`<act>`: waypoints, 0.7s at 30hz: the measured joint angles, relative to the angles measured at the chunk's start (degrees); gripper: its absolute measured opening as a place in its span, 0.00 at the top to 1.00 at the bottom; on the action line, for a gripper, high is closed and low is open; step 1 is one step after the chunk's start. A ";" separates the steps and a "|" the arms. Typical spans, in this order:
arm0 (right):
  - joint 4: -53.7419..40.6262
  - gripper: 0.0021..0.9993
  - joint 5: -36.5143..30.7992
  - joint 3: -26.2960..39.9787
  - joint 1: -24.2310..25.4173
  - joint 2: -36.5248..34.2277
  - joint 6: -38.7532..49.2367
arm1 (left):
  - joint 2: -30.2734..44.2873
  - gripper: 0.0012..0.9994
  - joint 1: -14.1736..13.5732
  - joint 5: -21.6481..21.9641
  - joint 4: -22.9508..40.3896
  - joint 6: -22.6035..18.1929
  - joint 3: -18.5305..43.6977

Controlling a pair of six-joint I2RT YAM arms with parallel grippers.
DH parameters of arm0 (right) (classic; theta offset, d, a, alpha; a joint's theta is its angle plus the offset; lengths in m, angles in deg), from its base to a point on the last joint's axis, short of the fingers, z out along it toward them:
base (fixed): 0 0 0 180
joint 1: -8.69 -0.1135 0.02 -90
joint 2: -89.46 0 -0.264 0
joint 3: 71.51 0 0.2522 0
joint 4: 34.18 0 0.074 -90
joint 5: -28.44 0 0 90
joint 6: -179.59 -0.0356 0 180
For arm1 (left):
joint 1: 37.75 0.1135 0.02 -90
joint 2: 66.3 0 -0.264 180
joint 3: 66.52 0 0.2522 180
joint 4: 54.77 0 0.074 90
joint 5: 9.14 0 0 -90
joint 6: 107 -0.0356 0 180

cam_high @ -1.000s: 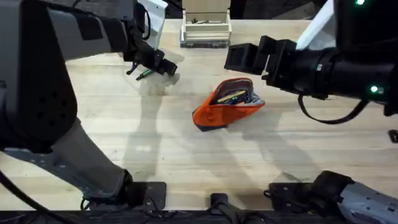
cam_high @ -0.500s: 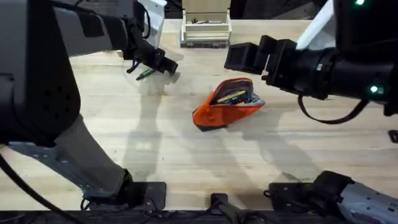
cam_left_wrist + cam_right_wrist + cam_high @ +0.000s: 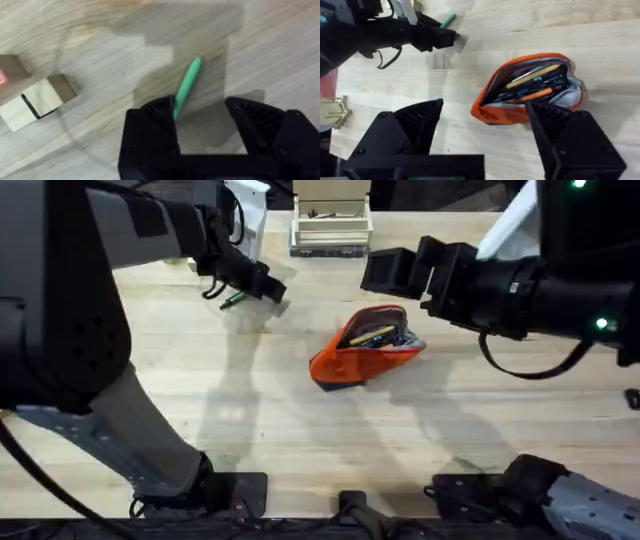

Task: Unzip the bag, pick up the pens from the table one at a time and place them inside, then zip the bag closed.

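Straddling green pen point(image 3: 186, 86): left pincer point(image 3: 200, 112).

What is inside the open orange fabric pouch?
The orange fabric pouch is unzipped and holds several pens: yellow, blue and orange ones show through the opening. Whatever lies deeper, below them, is covered by the fabric.

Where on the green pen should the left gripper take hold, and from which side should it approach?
Probably at mid-barrel, coming straight down from above. The green pen lies flat on the table, so only its underside is blocked. It now sits against one finger of the open left gripper; centring it between both fingers first seems wise.
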 joint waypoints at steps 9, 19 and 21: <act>0.00 0.00 0.00 0.00 0.00 0.00 -0.01 | 0.11 0.62 -0.18 -0.84 0.34 -0.14 0.22; 0.01 0.00 0.00 0.00 0.00 0.00 -0.02 | 0.15 0.95 -0.29 -1.67 0.11 -0.24 0.31; 0.01 0.00 0.01 0.00 0.00 0.00 -0.02 | 0.15 0.95 -0.29 -1.66 0.12 -0.24 0.34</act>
